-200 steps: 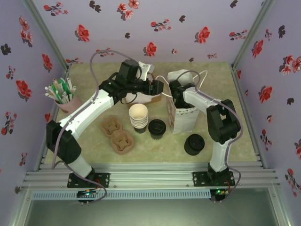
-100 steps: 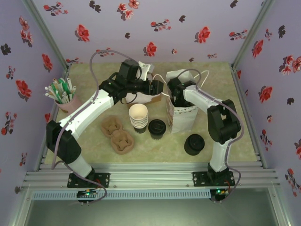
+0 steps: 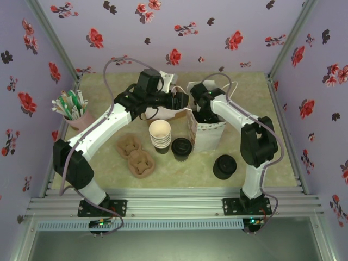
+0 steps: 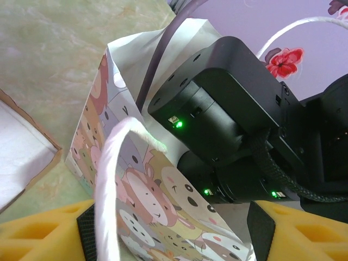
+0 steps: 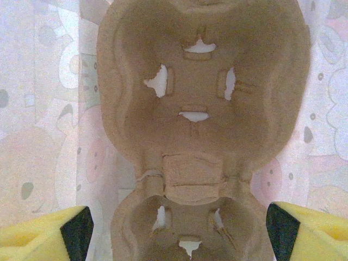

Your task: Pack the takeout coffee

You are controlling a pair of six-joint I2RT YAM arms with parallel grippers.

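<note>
The takeout coffee [image 3: 181, 148], a dark cup with a black lid, stands on the table just right of the stacked cups [image 3: 160, 134]. Right of it stands a cartoon-printed paper bag [image 3: 207, 136], also seen up close [image 4: 163, 201]. My right gripper [image 5: 174, 231] is open inside the bag, above a brown pulp cup carrier [image 5: 198, 114] lying on the bag's bottom. My left gripper [image 4: 168, 236] is open at the bag's left rim [image 3: 184, 101]. The bag's white handle [image 4: 111, 179] sits between its fingers, close to the left pad.
A squat pile of black lids [image 3: 224, 166] sits at the front right. Brown cup carriers [image 3: 136, 155] lie at the front left. A pink cup of stirrers [image 3: 72, 110] stands by the left wall. A cardboard box [image 4: 22, 155] lies under the left arm.
My right wrist has shifted left and up. The bag's mouth and body have moved slightly left with it. The left arm has hardly moved.
</note>
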